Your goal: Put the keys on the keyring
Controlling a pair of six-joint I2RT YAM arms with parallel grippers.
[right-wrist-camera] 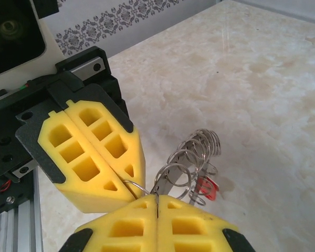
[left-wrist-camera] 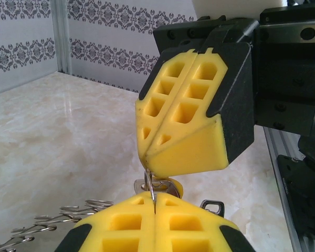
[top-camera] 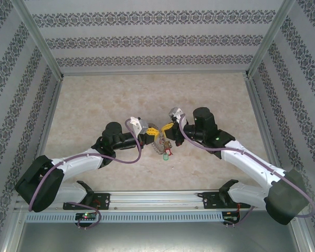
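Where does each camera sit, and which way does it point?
Top external: above and behind the arms, looking down at the table; both arms show, left fingers meeting right fingers.
Left wrist: on the left arm, facing the right fingers; own fingers at bottom.
Right wrist: on the right arm, facing the left fingers; own fingers at bottom.
Both wrist views share the pinched keyring.
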